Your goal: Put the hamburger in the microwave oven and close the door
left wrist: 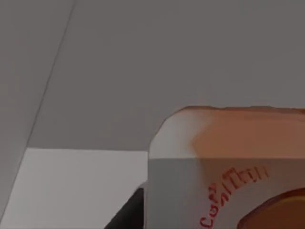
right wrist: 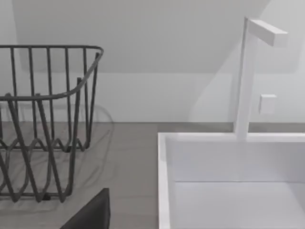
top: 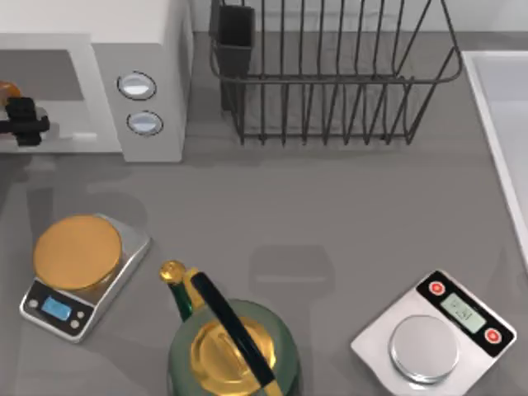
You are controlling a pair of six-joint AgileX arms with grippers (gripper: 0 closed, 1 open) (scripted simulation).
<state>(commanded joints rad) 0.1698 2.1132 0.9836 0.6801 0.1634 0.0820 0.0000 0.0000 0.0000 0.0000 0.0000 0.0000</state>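
Left gripper (top: pixel 25 121) at microwave oven (top: pixel 148 74) mouth, hamburger (top: pixel 8 89) inside cavity.

Hamburger sits at the top view's left edge, in the grey cavity, just beside the left gripper; cannot tell whether its fingers are apart or clamped. Left wrist view: wrapped hamburger (left wrist: pixel 248 167) close up. Gold-disc scale (top: pixel 78 272), green kettle (top: pixel 231 346), dish rack (top: pixel 330 74) on worktop (top: pixel 330 214).
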